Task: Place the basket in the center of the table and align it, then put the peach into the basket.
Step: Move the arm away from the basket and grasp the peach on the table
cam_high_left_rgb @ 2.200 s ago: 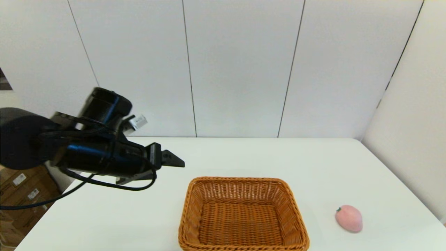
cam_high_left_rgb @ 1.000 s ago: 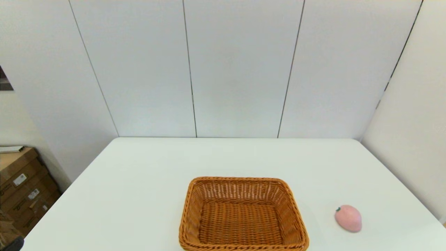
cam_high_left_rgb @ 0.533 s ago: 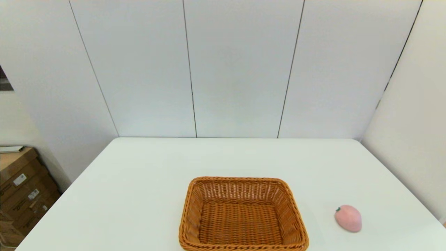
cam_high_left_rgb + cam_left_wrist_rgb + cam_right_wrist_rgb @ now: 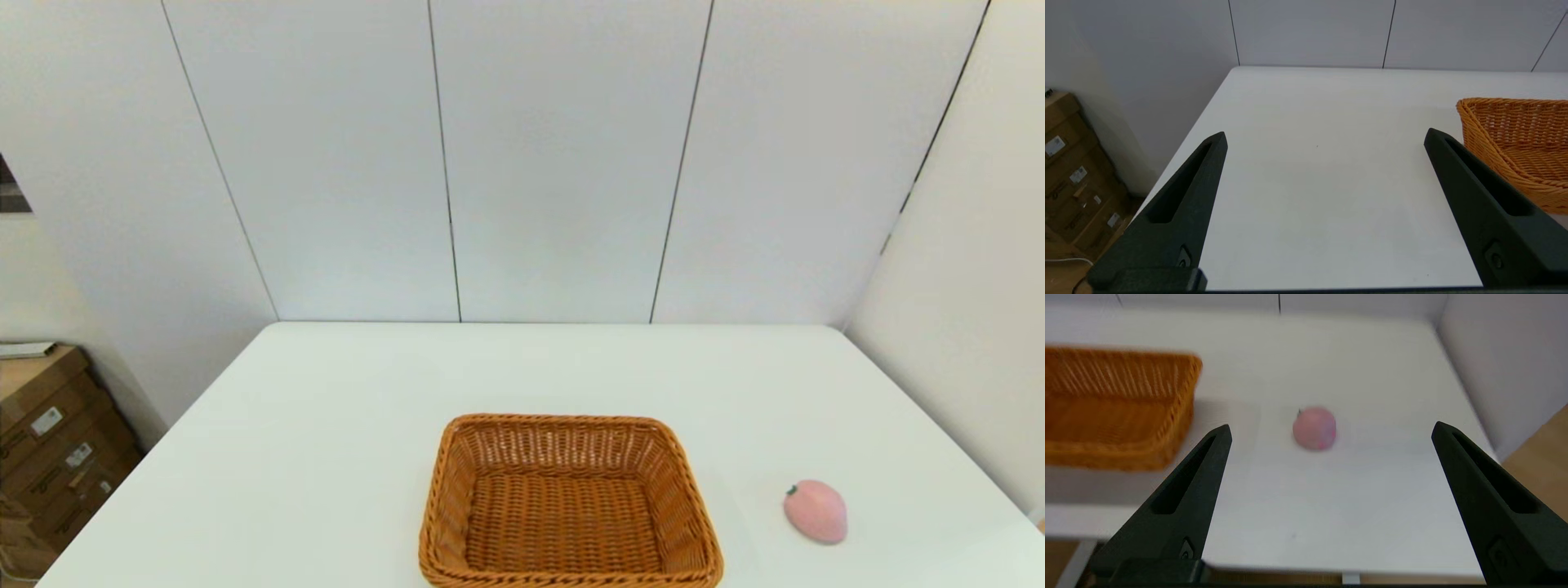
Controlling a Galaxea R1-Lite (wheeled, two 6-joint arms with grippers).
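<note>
Near rim of wicker basket (image 4: 570, 498) cut off by head view's lower edge; long axis across the table (image 4: 326, 425), mid-width, near side. Peach (image 4: 815, 511) on its right, well apart, stem mark toward far-left. Left gripper (image 4: 1325, 136) and right gripper (image 4: 1331, 428) both spread wide, holding nothing, outside head view.

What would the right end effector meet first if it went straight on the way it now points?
Probably the peach. The open right end effector frames it nearly centred between its fingers, with bare table before it. The basket lies off to one side. Depth is unclear.
</note>
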